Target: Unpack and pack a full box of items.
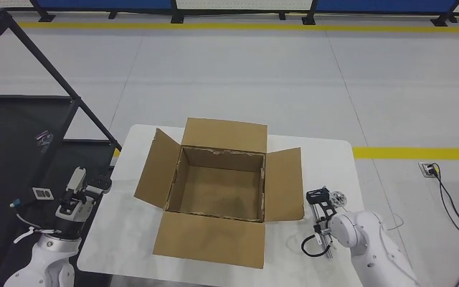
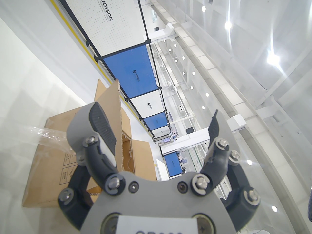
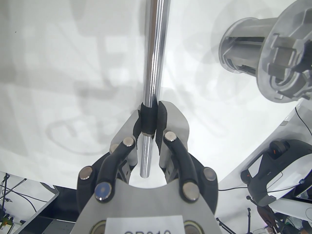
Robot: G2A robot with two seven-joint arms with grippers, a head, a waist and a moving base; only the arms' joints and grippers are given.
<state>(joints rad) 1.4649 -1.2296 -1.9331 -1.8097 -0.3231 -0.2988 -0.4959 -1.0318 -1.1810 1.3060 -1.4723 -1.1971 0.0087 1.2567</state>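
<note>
- The cardboard box (image 1: 219, 190) stands in the middle of the white desk (image 1: 323, 154), with all four flaps folded outward.
- My right pincer (image 3: 152, 115) sits low over the desk, just to the right of the box's right flap. It is clenched on a shiny metal rod (image 3: 154, 49) that runs out ahead of it.
- A grey flanged metal part (image 3: 265, 57) lies on the desk near that rod, on the side away from the box.
- My left pincer (image 2: 156, 113) is well to the left of the box, past the desk's edge, released with its pads spread wide.
</note>
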